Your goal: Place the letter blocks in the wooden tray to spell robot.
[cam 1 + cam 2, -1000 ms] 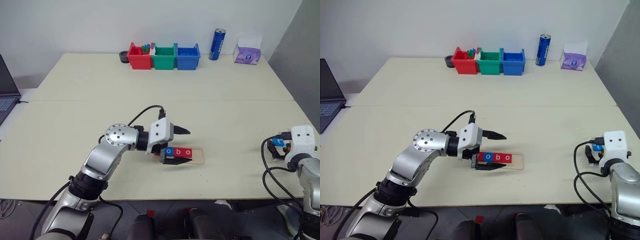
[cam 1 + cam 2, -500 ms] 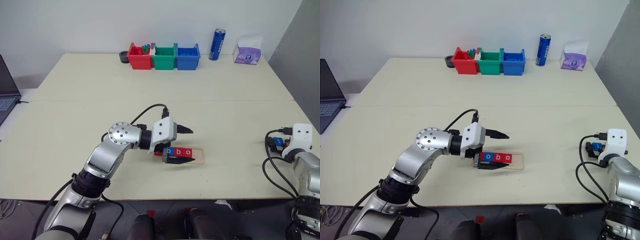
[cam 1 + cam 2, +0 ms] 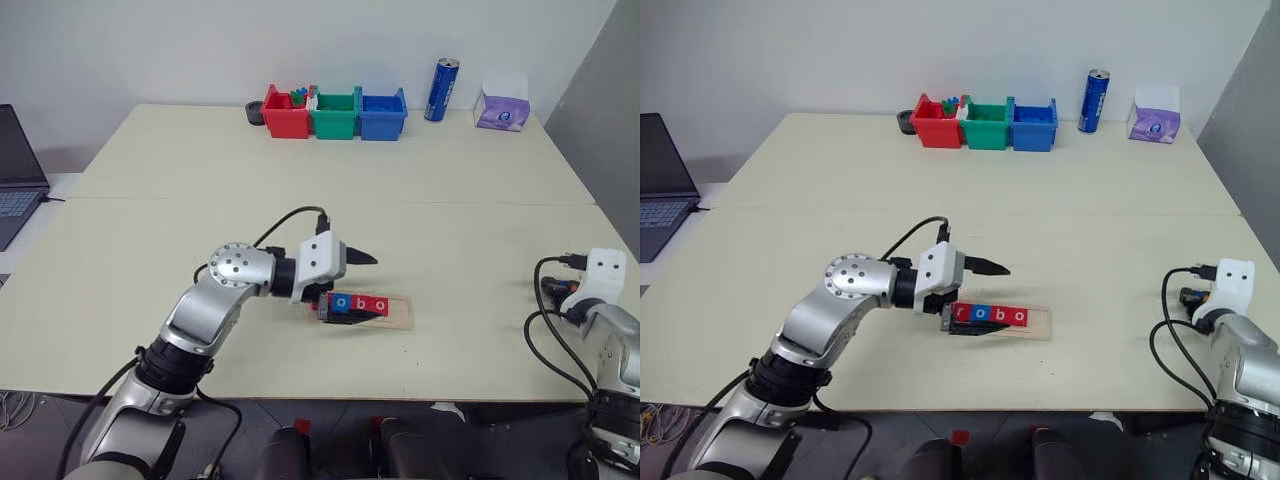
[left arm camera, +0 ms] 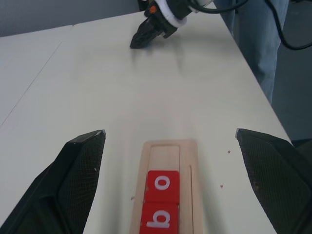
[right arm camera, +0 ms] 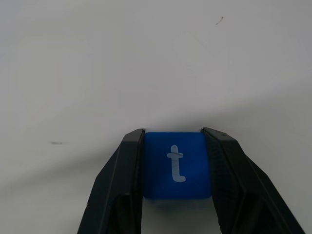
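Pale, unvarnished wood is seen in the wooden tray [image 4: 168, 161], grain faintly visible. The letter blocks [image 4: 162, 186] look like smooth matt plastic. The tabletop [image 3: 300, 190] appears matt and cream. The right gripper [image 5: 175, 146] fingers [image 5: 122, 170] look textured black.

Table [image 3: 300, 170] holds wooden tray [image 3: 398, 311], bins [image 3: 334, 111].

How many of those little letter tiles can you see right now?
5. Four tiles, r, o, b, o, sit in the wooden tray; the blue t tile is between the right gripper's fingers.
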Available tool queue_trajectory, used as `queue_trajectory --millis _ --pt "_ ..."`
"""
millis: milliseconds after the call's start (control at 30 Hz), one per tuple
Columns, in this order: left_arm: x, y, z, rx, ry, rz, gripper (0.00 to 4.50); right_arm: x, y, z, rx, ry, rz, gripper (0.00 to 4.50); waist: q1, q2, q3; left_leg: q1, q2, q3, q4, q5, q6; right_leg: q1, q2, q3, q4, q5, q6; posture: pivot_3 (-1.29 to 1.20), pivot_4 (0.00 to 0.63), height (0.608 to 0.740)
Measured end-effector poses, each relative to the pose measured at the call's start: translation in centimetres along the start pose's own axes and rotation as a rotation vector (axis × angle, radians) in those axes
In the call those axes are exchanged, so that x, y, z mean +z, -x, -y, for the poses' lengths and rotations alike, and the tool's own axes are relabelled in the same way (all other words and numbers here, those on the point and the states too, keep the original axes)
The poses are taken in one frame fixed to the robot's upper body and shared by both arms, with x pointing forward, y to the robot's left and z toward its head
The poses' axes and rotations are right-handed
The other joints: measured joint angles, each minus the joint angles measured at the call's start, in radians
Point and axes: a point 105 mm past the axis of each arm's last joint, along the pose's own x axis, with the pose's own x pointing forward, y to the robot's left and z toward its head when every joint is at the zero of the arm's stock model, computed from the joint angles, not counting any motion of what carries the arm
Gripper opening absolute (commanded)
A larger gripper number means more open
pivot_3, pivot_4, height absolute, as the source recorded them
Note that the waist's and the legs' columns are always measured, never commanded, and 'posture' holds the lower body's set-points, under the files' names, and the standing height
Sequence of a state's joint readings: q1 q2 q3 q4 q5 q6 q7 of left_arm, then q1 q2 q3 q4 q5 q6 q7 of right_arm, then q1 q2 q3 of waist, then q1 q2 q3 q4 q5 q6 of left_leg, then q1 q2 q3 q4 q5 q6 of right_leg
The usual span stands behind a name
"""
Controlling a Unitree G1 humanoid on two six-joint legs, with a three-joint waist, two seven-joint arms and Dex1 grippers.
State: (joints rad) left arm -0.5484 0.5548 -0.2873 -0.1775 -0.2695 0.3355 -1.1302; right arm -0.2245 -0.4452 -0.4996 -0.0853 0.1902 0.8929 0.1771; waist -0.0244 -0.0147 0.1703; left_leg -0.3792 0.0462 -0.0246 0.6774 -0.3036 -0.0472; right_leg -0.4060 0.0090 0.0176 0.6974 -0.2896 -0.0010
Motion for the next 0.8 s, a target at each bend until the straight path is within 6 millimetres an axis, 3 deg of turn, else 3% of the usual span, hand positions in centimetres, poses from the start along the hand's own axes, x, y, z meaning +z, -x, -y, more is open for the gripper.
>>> queue_trajectory --millis 133,333,400,467,800 --pt "-1.6 1.8 0.0 0.025 0.030 -0.055 4.50 -0.7 1.8 -3.3 0.069 -0.004 -0.006 1.44 -0.007 0.001 0.000 0.001 0.001 -0.001 -0.001 0.000 0.000 0.000 0.001 0.000 0.000 0.000 0.000 0.00 0.150 0.740" --pt "-3.2 3.2 1.1 0.020 0.073 -0.093 4.50 -1.8 6.0 -13.7 0.296 -0.045 -0.024 1.44 -0.008 0.002 0.000 0.000 0.002 -0.002 -0.002 0.000 0.000 -0.002 0.003 0.000 0.001 -0.001 -0.001 0.00 0.150 0.740" --pt "-3.0 3.1 1.5 0.005 0.070 -0.081 4.50 -2.3 7.2 -16.1 0.351 -0.052 -0.041 1.44 -0.002 0.002 0.000 -0.002 0.002 -0.002 -0.001 0.000 0.000 -0.003 0.002 -0.001 0.000 -0.001 0.000 0.00 0.150 0.740" --pt "-2.9 3.1 1.6 -0.003 0.066 -0.079 4.50 -2.4 7.5 -16.5 0.342 -0.051 -0.048 1.44 0.005 0.002 0.000 -0.003 -0.001 0.000 -0.001 0.000 0.000 -0.003 -0.002 -0.001 -0.001 0.000 0.000 0.00 0.150 0.740" --pt "-2.7 3.1 1.7 -0.006 0.058 -0.077 4.50 -3.1 7.7 -15.1 0.182 -0.070 -0.046 1.44 -0.006 0.002 0.000 -0.002 0.001 -0.001 -0.002 0.000 0.000 -0.003 0.001 -0.001 -0.001 -0.003 0.005 0.00 0.150 0.740"
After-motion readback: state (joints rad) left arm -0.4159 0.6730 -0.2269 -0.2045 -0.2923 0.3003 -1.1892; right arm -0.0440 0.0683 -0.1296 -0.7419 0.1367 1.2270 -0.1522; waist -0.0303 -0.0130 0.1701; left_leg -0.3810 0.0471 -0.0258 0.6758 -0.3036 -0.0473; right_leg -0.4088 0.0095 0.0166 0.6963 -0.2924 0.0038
